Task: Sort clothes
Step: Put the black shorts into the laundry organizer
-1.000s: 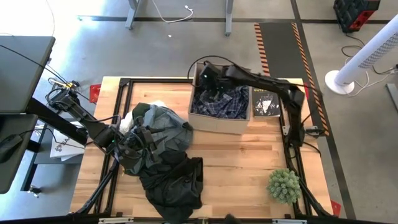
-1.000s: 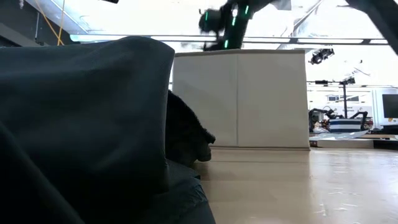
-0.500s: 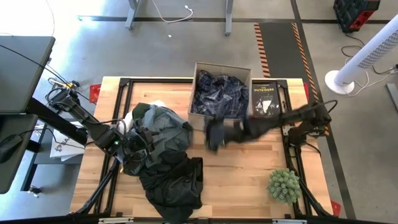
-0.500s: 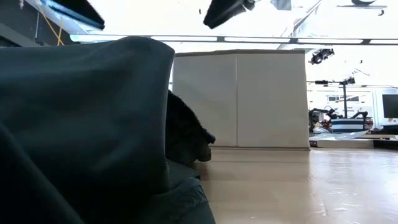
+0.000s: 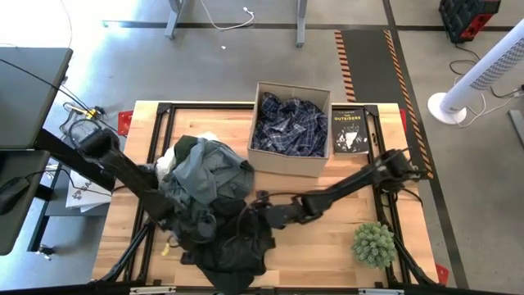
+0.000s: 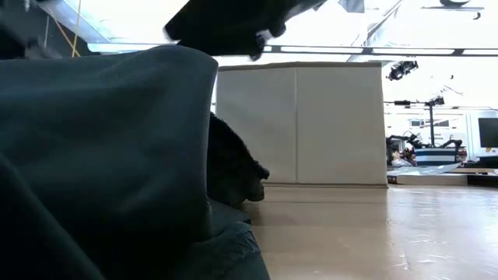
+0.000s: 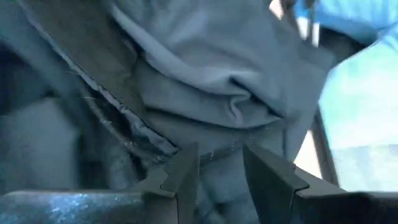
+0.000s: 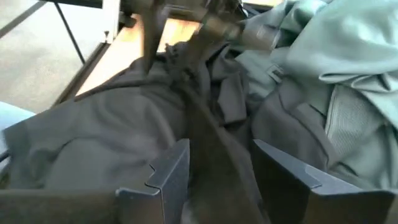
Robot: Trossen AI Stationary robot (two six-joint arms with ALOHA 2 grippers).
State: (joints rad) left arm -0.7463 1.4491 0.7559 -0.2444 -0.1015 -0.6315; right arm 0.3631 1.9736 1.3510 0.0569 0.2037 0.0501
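Clearly the biggest risk sits in the heap of clothes on the table's left half, where the grey-green garment (image 5: pixel 206 170) lies over the black garment (image 5: pixel 233 242) with a bit of white garment (image 5: pixel 209 138) showing at the far edge. Both arms reach into that one pile; the left gripper (image 5: pixel 182 238) and the right gripper (image 5: pixel 255 209) are near each other, so they could collide or pull on the same cloth. In its wrist view the left gripper (image 7: pixel 219 169) has its jaws partly apart with grey-green fabric lying between them, though a firm grip cannot be confirmed. The right gripper (image 8: pixel 219 163) stands partly open over the black cloth, holding nothing as far as can be seen. Lifting one layer could drag the tangled others off the table edge.

The cardboard box (image 5: pixel 282 162) at the far middle holds the navy-and-white plaid shirt (image 5: pixel 288 127); beside it lies a black book (image 5: pixel 352 131)
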